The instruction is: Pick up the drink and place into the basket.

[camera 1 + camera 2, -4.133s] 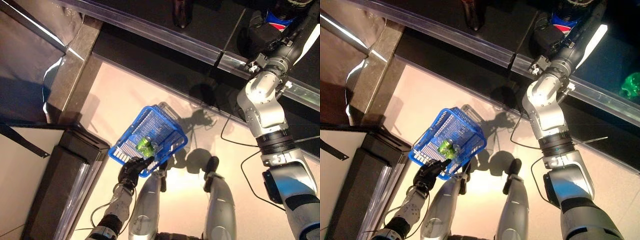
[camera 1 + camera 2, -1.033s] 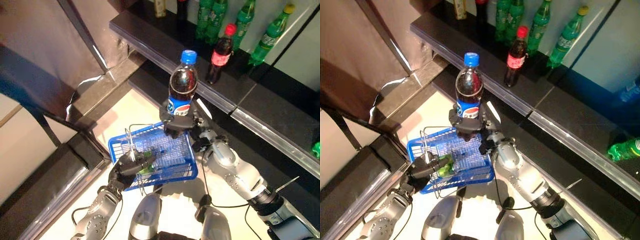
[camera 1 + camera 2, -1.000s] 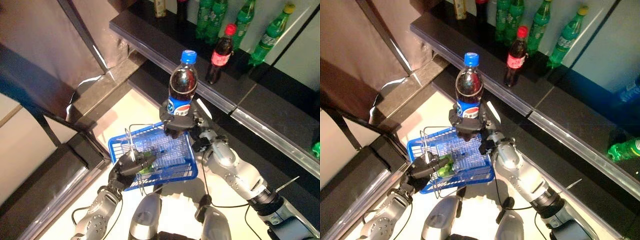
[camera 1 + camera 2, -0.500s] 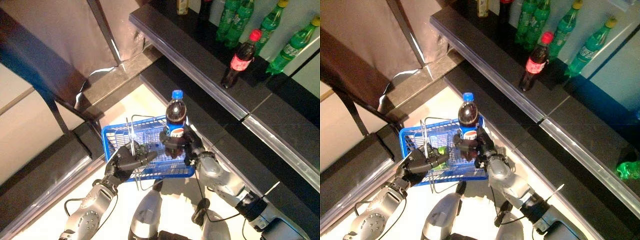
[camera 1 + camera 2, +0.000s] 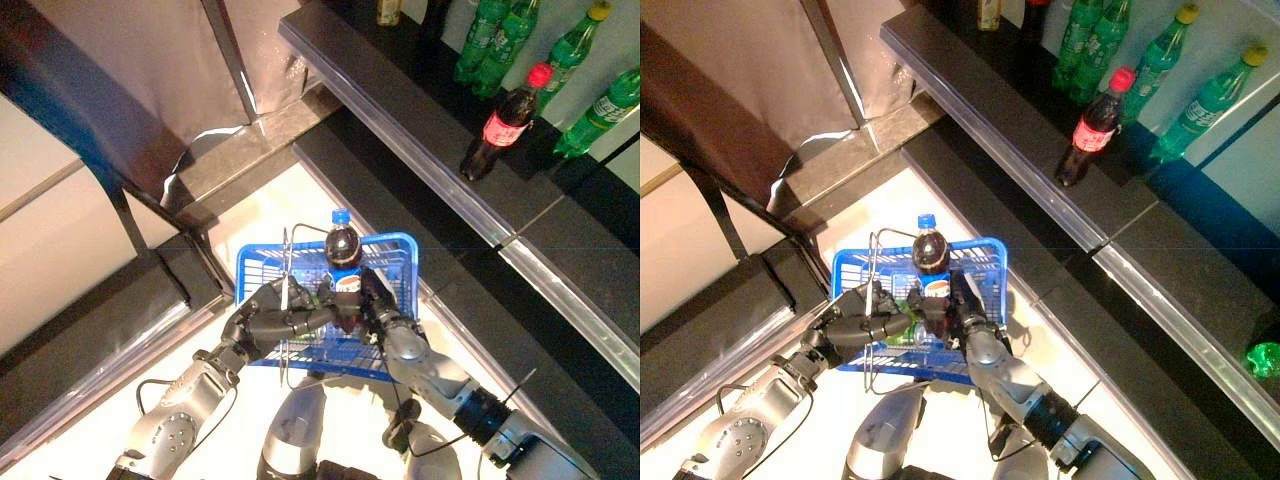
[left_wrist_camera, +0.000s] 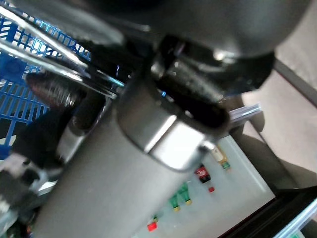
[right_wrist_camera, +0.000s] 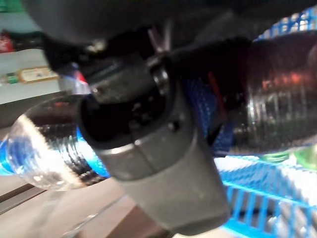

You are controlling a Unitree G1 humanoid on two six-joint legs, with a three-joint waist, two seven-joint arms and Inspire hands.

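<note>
Both robot hands are busy: my right robot hand (image 5: pixel 368 303) clamps the upright blue-capped dark cola bottle (image 5: pixel 343 256) above the blue wire basket (image 5: pixel 400 262), whose metal handle (image 5: pixel 285 262) my left robot hand (image 5: pixel 268 313) grips.

Head eyes look down; wrist cameras sit close.

My right hand (image 5: pixel 368 305) covers cola bottle (image 5: pixel 342 250) lower body; base unseen. Green item (image 5: pixel 902 334) in basket (image 5: pixel 397 250) mostly behind my left hand (image 5: pixel 262 318), unidentifiable. Wrist views: own fingers blurred.
</note>
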